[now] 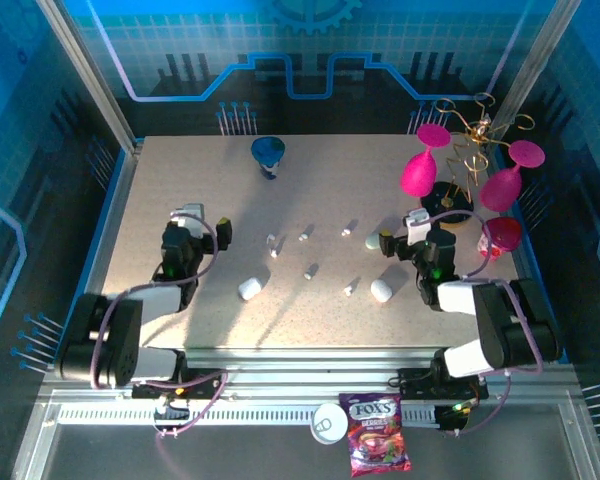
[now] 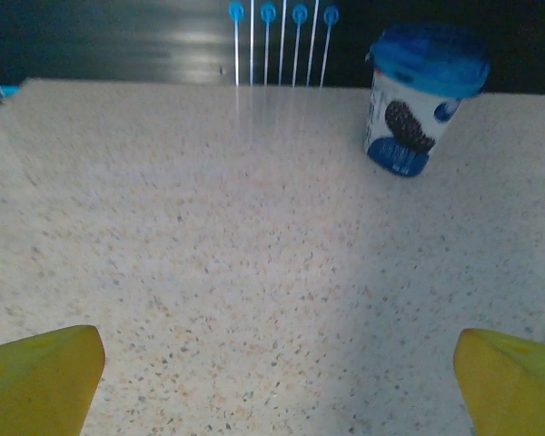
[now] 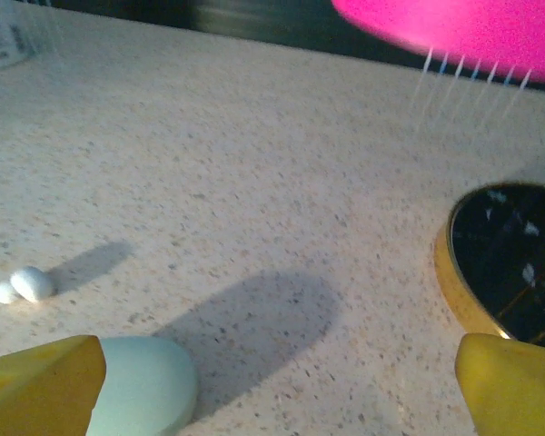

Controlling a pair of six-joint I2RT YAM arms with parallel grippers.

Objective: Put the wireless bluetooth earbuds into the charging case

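The earbuds (image 1: 311,270) lay scattered mid-desk (image 1: 180,180) between the arms, none yet in the cases (image 1: 250,288). Tiny and glossy, one could squirt from the fingers or get knocked aside by a low approach. The left pincer (image 1: 224,232) and right pincer (image 1: 384,243) hovered low, spread wide and empty, the right just beside a pale case (image 3: 145,381).

Table (image 1: 180,170) upper left lies open; upper right is blocked by the stand of pink glasses (image 1: 467,165), top centre by a blue cup (image 1: 268,153).
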